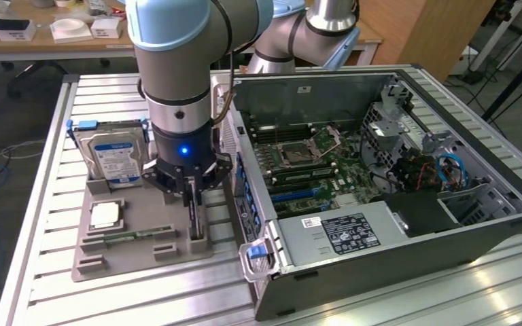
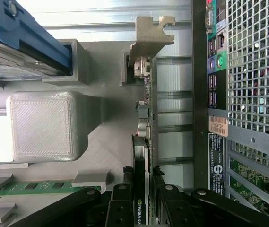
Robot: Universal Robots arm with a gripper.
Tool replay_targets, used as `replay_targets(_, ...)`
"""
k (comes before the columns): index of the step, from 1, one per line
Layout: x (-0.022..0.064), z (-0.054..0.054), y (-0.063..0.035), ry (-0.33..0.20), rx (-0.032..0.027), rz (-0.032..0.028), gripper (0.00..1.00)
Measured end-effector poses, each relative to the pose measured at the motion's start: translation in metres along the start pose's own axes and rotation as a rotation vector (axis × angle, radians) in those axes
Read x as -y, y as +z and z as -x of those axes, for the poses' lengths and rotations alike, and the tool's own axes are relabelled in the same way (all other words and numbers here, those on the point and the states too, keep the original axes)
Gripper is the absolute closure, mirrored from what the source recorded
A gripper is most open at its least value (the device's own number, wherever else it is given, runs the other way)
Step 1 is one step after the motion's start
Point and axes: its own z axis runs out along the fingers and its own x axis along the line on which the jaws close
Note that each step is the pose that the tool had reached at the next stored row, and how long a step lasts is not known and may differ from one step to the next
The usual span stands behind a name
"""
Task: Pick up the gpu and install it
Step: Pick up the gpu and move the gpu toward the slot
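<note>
gripper [image 1: 195, 201] opens around gpu [image 2: 143, 124], edge-up in holder [image 1: 107, 263]; computer case [image 2: 200, 71] just beside

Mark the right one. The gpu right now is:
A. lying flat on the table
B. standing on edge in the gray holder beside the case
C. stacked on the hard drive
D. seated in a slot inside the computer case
B: the gpu stands on edge in the gray holder, outside the computer case, with the hand opening around it.

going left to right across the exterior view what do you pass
hard drive → gripper opening around the gpu → blue latch → power supply → blue cables
</note>
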Motion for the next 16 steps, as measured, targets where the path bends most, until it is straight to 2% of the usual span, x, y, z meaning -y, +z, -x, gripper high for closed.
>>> replay_targets(9, 0.0002, 0.000, -0.0157, 0.000, -0.0002, -0.0002, 0.74)
replay_targets(16, 0.0003, 0.001, -0.0333, 0.000, -0.0001, -0.0001, 0.74)
